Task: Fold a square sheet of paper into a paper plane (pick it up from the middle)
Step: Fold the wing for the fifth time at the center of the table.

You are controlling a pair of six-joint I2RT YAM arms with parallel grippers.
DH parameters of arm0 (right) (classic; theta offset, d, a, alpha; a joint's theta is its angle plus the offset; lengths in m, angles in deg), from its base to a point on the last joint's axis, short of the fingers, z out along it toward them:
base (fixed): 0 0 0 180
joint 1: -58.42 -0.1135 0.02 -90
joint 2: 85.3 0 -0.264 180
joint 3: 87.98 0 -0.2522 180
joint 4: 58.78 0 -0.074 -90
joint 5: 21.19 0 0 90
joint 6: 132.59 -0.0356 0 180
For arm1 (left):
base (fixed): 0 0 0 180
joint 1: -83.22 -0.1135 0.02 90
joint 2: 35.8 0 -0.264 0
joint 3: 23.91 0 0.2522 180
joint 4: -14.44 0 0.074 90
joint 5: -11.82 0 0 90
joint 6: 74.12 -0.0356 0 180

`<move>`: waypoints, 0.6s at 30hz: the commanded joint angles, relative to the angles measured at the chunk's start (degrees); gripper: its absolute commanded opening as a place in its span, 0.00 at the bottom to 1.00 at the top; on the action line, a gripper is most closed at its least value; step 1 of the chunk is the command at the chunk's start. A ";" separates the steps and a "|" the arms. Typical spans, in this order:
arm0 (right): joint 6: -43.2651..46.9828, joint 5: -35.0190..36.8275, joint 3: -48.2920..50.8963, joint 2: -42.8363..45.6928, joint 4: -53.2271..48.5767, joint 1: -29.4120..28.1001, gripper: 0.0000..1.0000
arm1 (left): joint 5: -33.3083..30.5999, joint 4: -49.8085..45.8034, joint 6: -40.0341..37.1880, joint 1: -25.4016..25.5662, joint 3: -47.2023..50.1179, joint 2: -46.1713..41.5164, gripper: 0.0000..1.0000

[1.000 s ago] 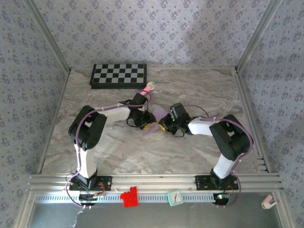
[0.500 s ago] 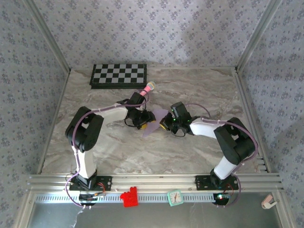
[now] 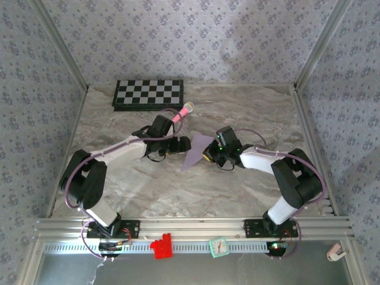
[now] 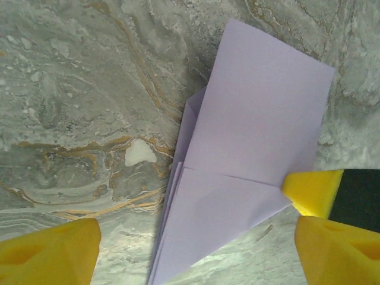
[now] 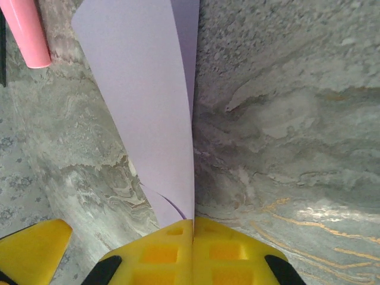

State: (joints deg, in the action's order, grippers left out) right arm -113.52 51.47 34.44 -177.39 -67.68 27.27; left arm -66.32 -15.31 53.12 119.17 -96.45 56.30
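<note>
Paper (image 3: 195,152), lavender, part-folded: located mid-worktop (image 3: 249,113) between both arms, long axis set far-to-near, narrow tip toward the bases. Right edge is pinched by the clenched right fingers (image 5: 160,252). Left fingers (image 4: 53,249) are spread wide, nothing gripped, poised over its left side. The next crease is judged reachable from the left.

Grey-lilac floral wallpaper walls (image 3: 196,35) at back, L & R of frame, grey-beige marbled tabletop (image 3: 261,113) centre, alu. corner posts (image 3: 61,46) upper L & upper R, slotted alu. rail (image 3: 196,225) across bottom, soft even light.
</note>
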 commanded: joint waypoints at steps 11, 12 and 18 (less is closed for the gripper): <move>-0.97 0.60 -2.77 2.44 -5.83 1.93 0.03 | -14.03 -0.67 -24.14 10.47 -2.10 3.02 0.75; -1.20 0.36 -2.79 2.47 -5.81 2.04 0.03 | -14.11 0.51 -25.50 11.22 -1.68 3.01 0.74; -2.31 -1.07 -3.34 2.65 -6.02 2.90 0.03 | -11.42 11.89 -33.14 13.97 3.77 3.41 0.70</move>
State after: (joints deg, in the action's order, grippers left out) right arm -114.38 51.21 32.98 -176.39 -71.64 29.56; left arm -78.24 -9.86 26.36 132.33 -94.86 59.03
